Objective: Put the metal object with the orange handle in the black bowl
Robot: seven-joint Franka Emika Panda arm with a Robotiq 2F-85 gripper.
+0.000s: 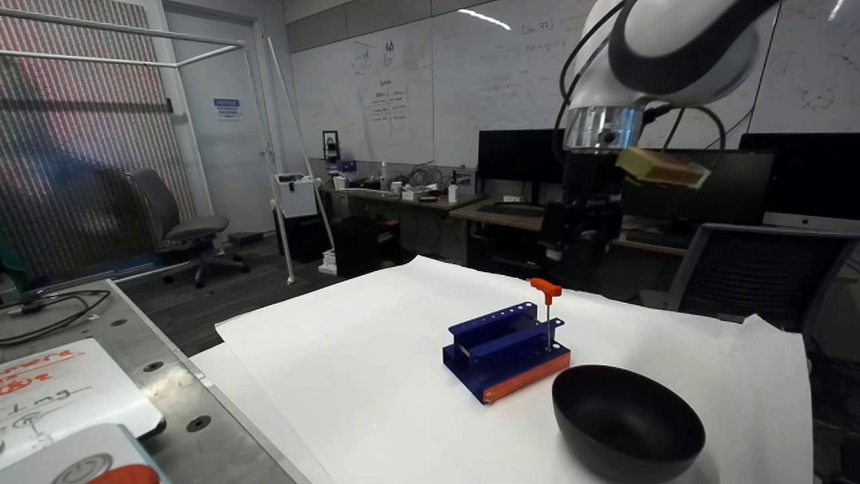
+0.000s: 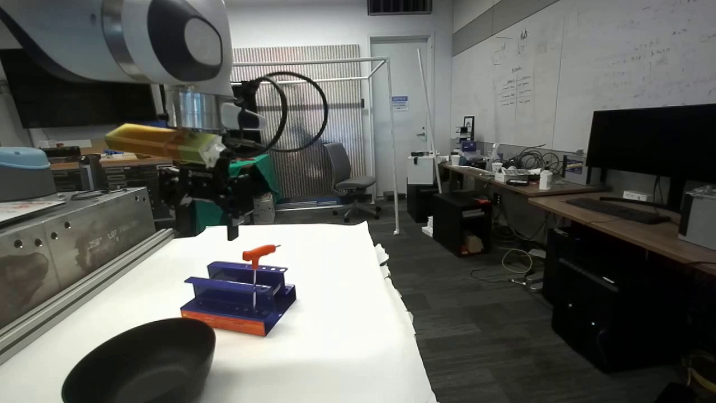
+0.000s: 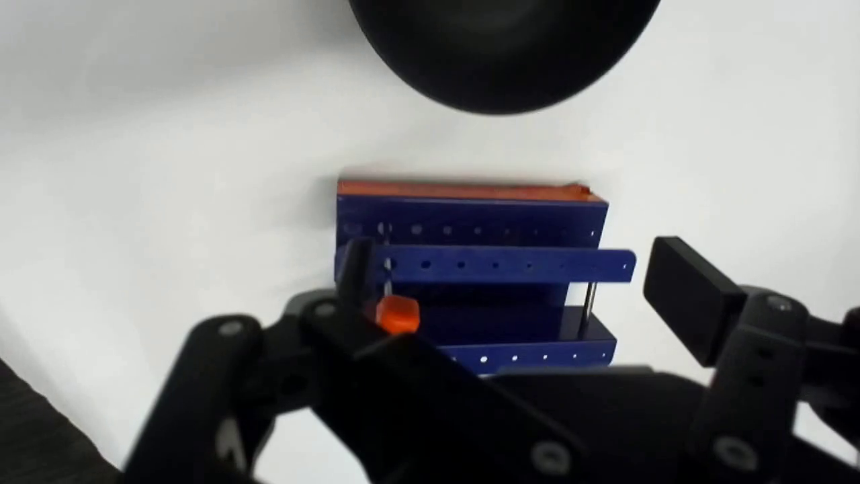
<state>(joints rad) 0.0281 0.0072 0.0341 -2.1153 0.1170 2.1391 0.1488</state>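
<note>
In an exterior view, far left, a grey office chair [image 1: 195, 226]. On white paper-like sheeting [image 1: 349, 376], an angular blue rack [image 1: 514, 341], orange-edged. At its right end, upright through a hole, the thin-shafted metal tool [image 1: 547, 290] with orange T-handle. Above, the gripper [image 3: 524, 286], with jaws spread wide. Hides part of the handle in the wrist view. Near right, a round, matte black bowl [image 1: 625, 410], cut off in that same view.

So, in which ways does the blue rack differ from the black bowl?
The blue rack is angular; the black bowl is round. The rack holds the orange-handled tool upright; the bowl does not hold it. The rack shows an orange strip along its base; the bowl shows only black. Both stand on the white surface.
</note>
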